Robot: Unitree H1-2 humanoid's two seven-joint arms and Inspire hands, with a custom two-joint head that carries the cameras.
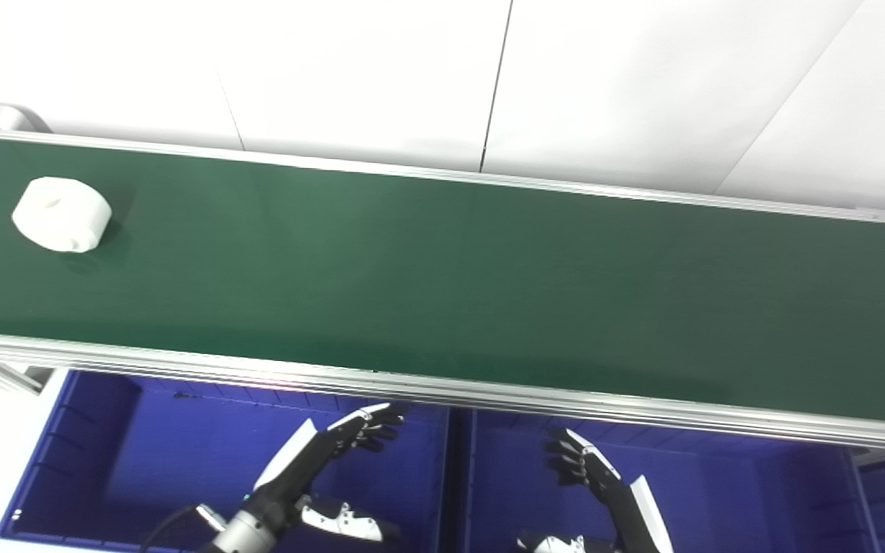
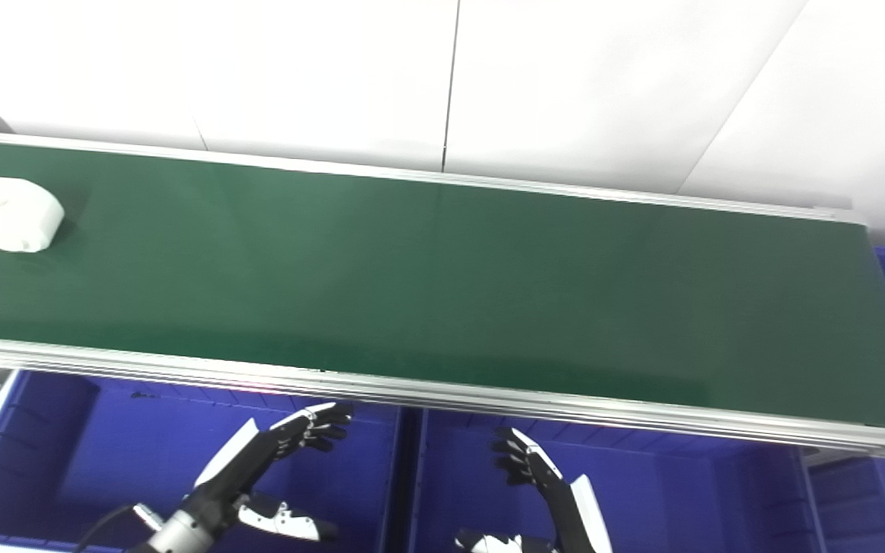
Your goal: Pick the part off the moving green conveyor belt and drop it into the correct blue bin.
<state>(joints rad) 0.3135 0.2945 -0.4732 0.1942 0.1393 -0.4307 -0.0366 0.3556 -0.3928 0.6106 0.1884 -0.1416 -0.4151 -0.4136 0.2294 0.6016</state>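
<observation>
White round part [image 1: 61,214] at far left of green conveyor belt [image 1: 442,284], lying flat, nearer the far rail. Left hand [image 1: 327,453] over left blue bin [image 1: 89,453], below belt's near rail, empty, fingers [image 1: 372,427] apart and slightly curled, thumb out to the side. Right hand [image 1: 592,472] over right blue bin [image 1: 757,491], empty too, fingers loosely curled, apart. Both hands well apart from part. White wall panels [image 1: 366,69] behind belt.

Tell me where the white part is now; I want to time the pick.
The white part lies at the far left of the green conveyor belt, nearer its back rail, well away from both hands waiting over the blue bins.
</observation>
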